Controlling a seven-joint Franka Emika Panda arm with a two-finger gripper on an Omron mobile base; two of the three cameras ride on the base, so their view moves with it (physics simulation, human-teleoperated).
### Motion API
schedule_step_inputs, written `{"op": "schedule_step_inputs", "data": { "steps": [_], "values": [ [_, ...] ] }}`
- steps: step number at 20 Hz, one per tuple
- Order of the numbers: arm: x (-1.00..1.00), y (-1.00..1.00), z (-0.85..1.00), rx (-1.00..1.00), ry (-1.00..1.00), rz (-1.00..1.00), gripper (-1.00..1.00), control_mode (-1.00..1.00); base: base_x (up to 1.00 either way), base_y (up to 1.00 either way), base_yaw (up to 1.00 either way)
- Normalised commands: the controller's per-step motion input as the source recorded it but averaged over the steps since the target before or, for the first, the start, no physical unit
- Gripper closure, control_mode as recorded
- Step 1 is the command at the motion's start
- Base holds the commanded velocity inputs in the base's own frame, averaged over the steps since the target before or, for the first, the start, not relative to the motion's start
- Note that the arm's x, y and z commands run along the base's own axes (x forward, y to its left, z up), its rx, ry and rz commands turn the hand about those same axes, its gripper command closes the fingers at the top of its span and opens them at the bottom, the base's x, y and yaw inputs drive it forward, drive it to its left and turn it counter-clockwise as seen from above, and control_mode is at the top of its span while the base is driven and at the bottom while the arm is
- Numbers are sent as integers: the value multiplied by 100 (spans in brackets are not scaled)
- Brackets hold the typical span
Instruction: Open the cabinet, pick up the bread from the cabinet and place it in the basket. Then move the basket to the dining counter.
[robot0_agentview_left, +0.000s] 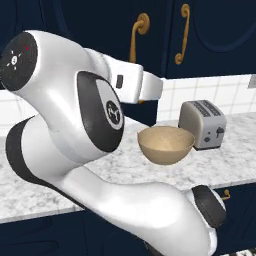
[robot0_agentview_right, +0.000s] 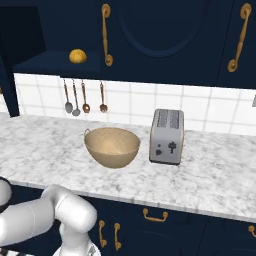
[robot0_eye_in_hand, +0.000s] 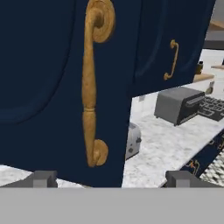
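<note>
The cabinet door (robot0_eye_in_hand: 48, 78) stands swung open right in front of the hand, its long curved brass handle (robot0_eye_in_hand: 91, 87) upright. My gripper (robot0_eye_in_hand: 111, 179) is open, its fingertips (robot0_eye_in_hand: 41, 178) wide apart just short of the handle and holding nothing. The bread (robot0_agentview_right: 77, 56), a small golden lump, rests on the shelf of the open cabinet (robot0_agentview_right: 47, 65). Below it on the marble counter sits the round tan basket (robot0_agentview_right: 112, 146) (robot0_agentview_left: 166, 145), with nothing in it. The arm's forearm reaches toward the door handle (robot0_agentview_left: 139, 35). The dining counter is out of view.
A silver toaster (robot0_agentview_right: 167, 136) (robot0_agentview_left: 202, 124) stands just right of the basket. Several utensils (robot0_agentview_right: 84, 97) hang on the tiled wall under the cabinet. Closed cabinet doors with brass handles (robot0_agentview_right: 240, 37) lie to the right. Navy drawers (robot0_agentview_right: 155, 216) run below the counter edge.
</note>
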Motion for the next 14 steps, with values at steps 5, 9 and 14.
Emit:
{"op": "schedule_step_inputs", "data": {
  "steps": [5,9,14],
  "values": [
    [-88,-100,-54,33,-11,45,-100,-100,0,0,0],
    [-53,-100,-46,36,0,46,-100,-100,0,0,0],
    [5,-93,-42,80,7,32,-100,-100,0,0,0]
  ]
}}
